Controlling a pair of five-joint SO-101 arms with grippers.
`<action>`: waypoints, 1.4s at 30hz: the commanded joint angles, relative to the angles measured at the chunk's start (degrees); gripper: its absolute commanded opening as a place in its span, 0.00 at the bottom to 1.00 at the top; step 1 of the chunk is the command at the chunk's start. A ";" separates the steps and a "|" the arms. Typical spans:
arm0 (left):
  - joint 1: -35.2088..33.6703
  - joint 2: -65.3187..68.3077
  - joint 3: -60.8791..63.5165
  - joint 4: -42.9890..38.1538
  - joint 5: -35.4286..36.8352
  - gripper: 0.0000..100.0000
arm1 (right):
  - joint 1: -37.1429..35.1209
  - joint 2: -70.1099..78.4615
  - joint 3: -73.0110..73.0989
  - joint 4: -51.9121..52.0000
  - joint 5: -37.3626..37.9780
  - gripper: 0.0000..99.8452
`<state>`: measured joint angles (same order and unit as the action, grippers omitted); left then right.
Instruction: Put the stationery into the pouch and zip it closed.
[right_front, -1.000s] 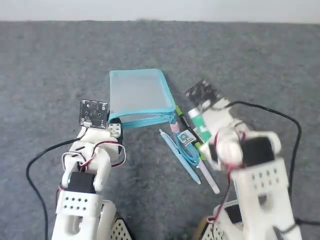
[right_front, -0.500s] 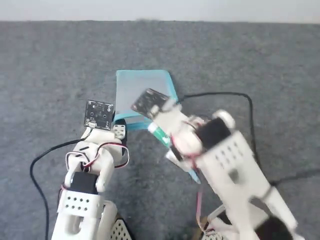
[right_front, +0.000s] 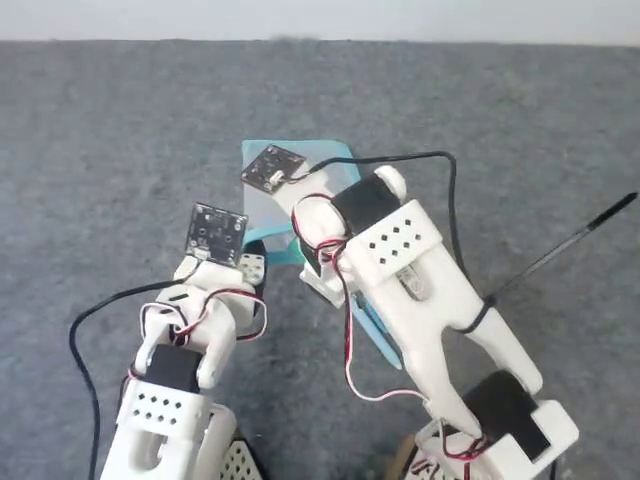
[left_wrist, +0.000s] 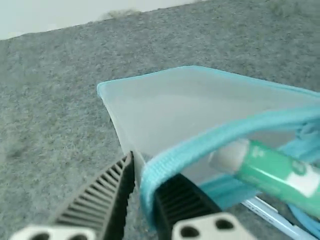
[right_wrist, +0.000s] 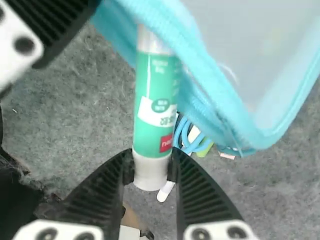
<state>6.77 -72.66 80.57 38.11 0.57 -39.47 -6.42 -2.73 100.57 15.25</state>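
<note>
At the mouth of the pouch (left_wrist: 200, 110), pinches its teal edge with the left hand (left_wrist: 142, 175) and grips a green glue stick (right_wrist: 155, 100) with the right hand (right_wrist: 151, 167).

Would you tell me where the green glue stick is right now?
In the right wrist view, the glue stick is in the right gripper, tip in the pouch mouth that the left gripper pinches.

My gripper (left_wrist: 139, 170) pinches the pouch (left_wrist: 200, 105) by its teal rim; just beside it, a green glue stick (left_wrist: 272, 170) pokes under that rim.
</note>
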 joint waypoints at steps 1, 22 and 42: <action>1.85 -0.35 0.22 -1.67 -1.05 0.01 | 1.54 -0.84 -3.87 2.33 -0.97 0.01; 5.98 -0.44 1.10 -1.58 -2.46 0.01 | 2.07 -0.31 -11.43 -4.88 -3.43 0.06; -7.91 -0.35 -1.54 -1.67 -0.35 0.01 | 11.47 -9.71 0.35 0.31 -3.43 0.19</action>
<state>3.08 -72.66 82.24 37.58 -1.45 -33.49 -11.25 -7.91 100.40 12.18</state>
